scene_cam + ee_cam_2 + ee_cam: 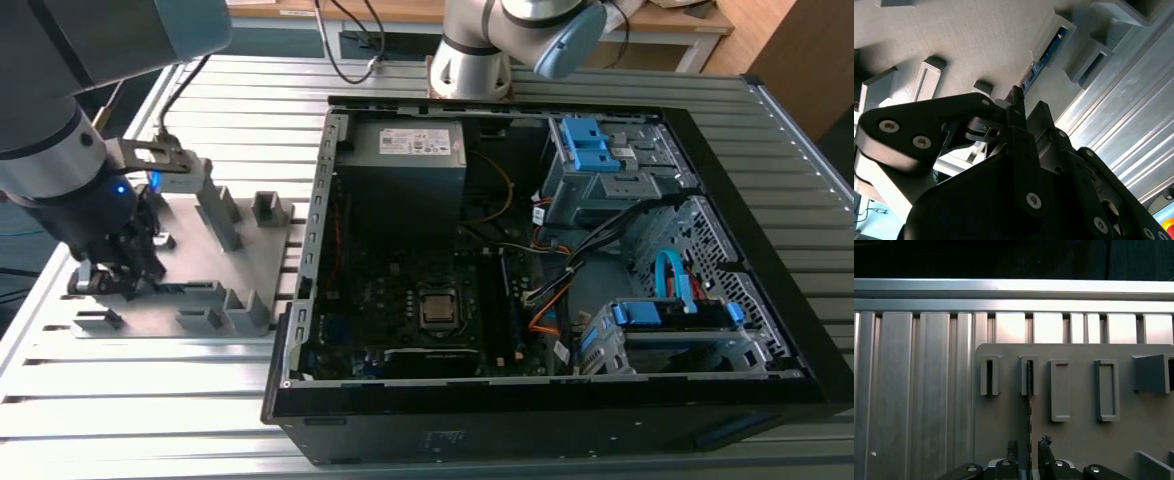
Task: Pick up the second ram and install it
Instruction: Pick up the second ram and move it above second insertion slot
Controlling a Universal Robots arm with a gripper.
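Straddling the second ram (1029, 405) with the end effector (1028, 442) apart, one fingertip (1044, 442) beside each flat face and a sliver of gap either side, so not yet clamped. Standing on edge in a slotted grey fixture block (1024, 375) on the fixture plate (260, 255) at the exterior view's left, outside the computer case (304, 300). Probably light, stiff, thin and fragile: best pinched across the flat faces near mid-length, gently, off the contact edge.

Soft, even light fills my exterior view, though the inside of the computer case (400, 300) stays dim and shadowed. In the first wrist view the table (1011, 327) ribs flare with white glare under black background. In the second wrist view the end effector (1028, 102) looms dark and underlit.
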